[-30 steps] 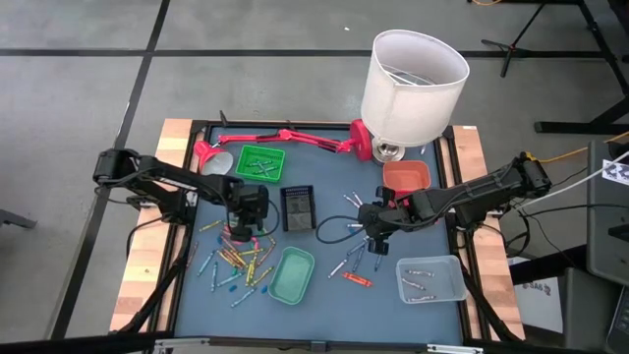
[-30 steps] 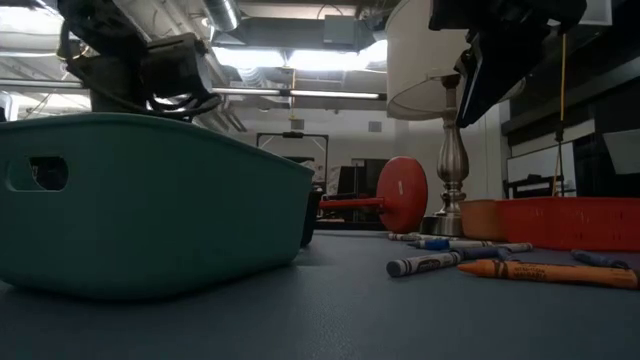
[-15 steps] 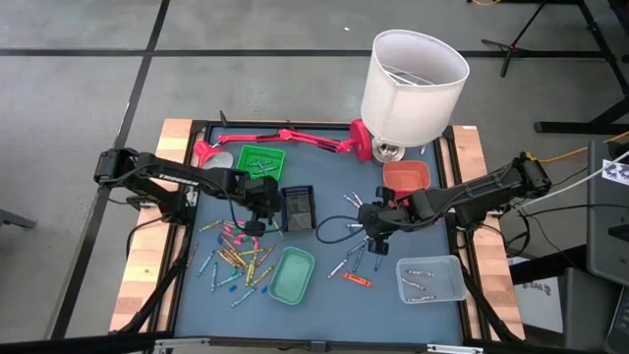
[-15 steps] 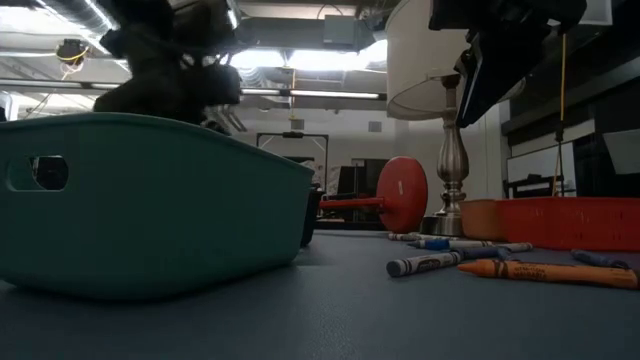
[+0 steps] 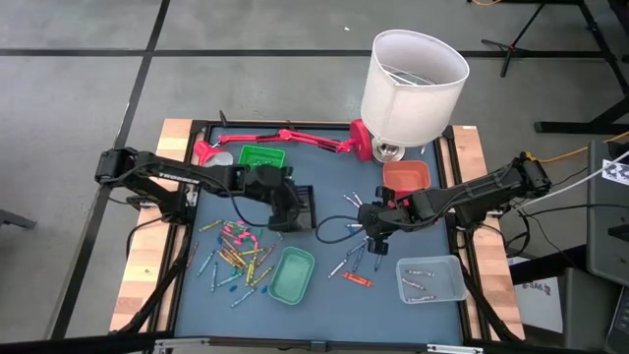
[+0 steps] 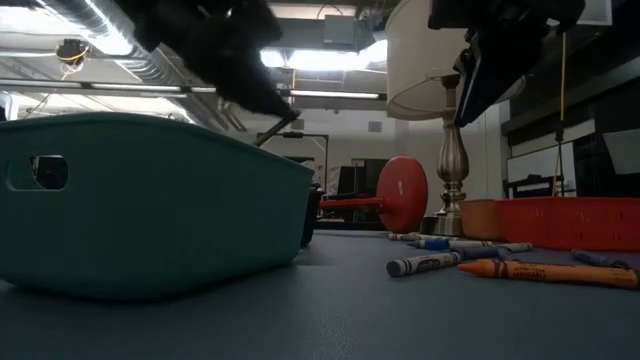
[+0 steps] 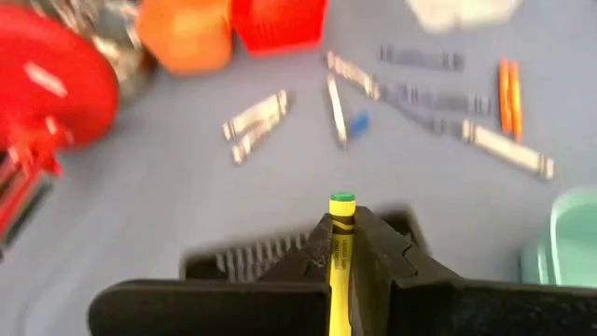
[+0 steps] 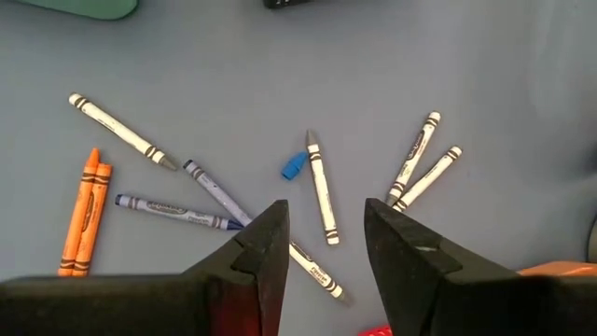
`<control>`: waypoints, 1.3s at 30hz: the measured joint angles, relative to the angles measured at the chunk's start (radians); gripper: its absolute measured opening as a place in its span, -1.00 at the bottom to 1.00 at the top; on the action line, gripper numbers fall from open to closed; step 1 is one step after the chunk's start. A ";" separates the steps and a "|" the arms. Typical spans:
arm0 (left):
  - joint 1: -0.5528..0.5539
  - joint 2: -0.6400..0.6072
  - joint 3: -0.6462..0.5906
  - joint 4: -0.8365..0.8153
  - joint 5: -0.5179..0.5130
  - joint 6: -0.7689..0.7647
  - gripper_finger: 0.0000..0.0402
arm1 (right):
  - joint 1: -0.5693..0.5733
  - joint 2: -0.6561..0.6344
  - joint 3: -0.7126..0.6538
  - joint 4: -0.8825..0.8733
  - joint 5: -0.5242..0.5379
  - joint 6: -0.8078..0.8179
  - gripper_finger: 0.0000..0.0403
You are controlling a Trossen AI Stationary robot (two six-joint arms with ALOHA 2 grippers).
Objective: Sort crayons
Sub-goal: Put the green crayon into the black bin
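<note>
The left gripper (image 7: 341, 245) is squeezed shut on a yellow crayon (image 7: 340, 266) with a green tip, and it hangs over the table near the black tray (image 5: 300, 205). The step in hand looks like carrying this crayon to the tray where its colour goes. To do it well, the arm should hold the crayon tight, stop right over the chosen tray, get low, and only then let go — so the crayon does not bounce out.

The right gripper (image 8: 324, 238) waits with its fingers apart, well above a small bunch of loose crayons (image 8: 320, 187) — grey, blue and orange ones lying flat on the table. A bigger pile of crayons (image 5: 236, 254) lies on the left side, beside the teal tray (image 5: 292, 274).

Some things are hard to see. From above, the left gripper hides part of the black tray, so I cannot tell what is in it. The view from the left wrist is fuzzy, and only the top part of the yellow crayon shows. From table height, the teal tray blocks nearly everything behind it, and the stand of the big white lamp (image 5: 413, 87) covers a small part of the far edge of the table.
</note>
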 joint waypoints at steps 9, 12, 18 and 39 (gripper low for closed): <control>0.000 0.093 0.000 0.153 0.000 -0.002 -0.96 | 0.000 0.000 0.000 0.026 0.023 -0.001 -0.31; 0.000 0.144 0.000 0.143 0.000 0.085 -0.96 | 0.000 0.000 0.000 0.027 0.023 -0.001 -0.31; 0.000 0.201 0.000 0.070 -0.001 0.352 -0.96 | 0.000 0.000 0.000 0.029 0.022 -0.001 -0.31; 0.000 0.200 0.000 -0.051 -0.042 0.414 -0.96 | 0.000 0.000 0.000 0.042 0.021 -0.001 -0.31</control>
